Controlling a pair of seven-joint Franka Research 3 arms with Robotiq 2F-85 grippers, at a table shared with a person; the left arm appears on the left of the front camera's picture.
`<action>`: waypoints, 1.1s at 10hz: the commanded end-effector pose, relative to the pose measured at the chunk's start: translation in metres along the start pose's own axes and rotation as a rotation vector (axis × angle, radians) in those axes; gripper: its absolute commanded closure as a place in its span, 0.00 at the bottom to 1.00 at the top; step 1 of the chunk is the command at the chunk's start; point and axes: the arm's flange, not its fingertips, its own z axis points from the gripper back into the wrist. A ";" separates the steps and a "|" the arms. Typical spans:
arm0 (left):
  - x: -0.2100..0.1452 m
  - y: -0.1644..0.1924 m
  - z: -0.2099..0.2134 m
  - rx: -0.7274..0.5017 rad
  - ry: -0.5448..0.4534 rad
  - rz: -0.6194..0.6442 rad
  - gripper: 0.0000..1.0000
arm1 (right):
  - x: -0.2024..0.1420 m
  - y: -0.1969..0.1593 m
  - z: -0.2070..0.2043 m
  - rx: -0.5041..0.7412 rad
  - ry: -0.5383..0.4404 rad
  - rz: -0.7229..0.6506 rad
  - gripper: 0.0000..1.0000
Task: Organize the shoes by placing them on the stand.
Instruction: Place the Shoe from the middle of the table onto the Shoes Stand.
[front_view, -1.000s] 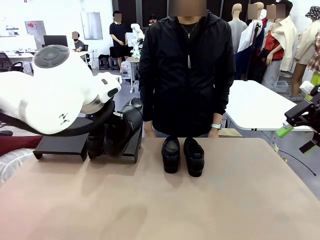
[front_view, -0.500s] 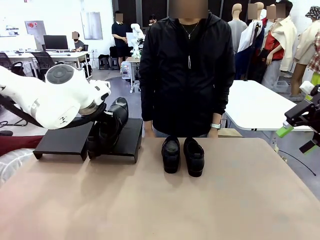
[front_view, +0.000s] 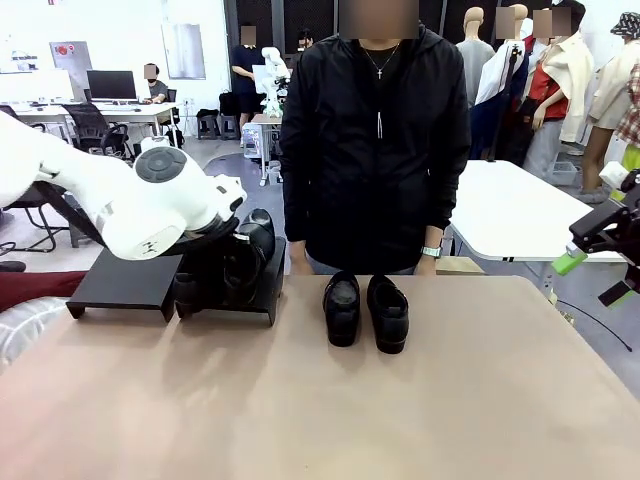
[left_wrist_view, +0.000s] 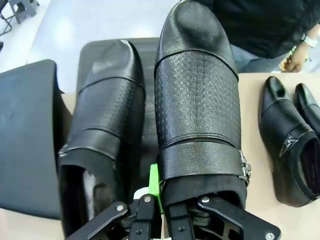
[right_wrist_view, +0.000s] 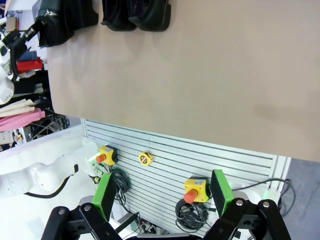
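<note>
The scene is lit brightly and evenly from overhead, so that only short, soft shadows are cast under the loafers (front_view: 365, 312) on the table (front_view: 420, 420), whose near corners are washed pale. In the left wrist view, broad soft glare is seen on the toe of the shoe (left_wrist_view: 197, 100), and the floor (left_wrist_view: 65, 30) is blown out almost to white. Straight lines are bowed toward the edges of both wrist views, and little surface detail is kept on the white arm (front_view: 110, 200).
</note>
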 end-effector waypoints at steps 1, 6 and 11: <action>0.006 -0.003 -0.015 0.020 -0.011 0.027 1.00 | 0.001 0.002 0.002 0.015 0.007 -0.011 0.00; 0.004 -0.005 -0.017 0.039 -0.084 0.023 1.00 | 0.001 0.002 0.002 0.015 0.007 -0.011 0.00; 0.003 -0.005 -0.010 0.037 -0.087 0.022 0.00 | 0.001 0.002 0.002 0.015 0.007 -0.011 0.00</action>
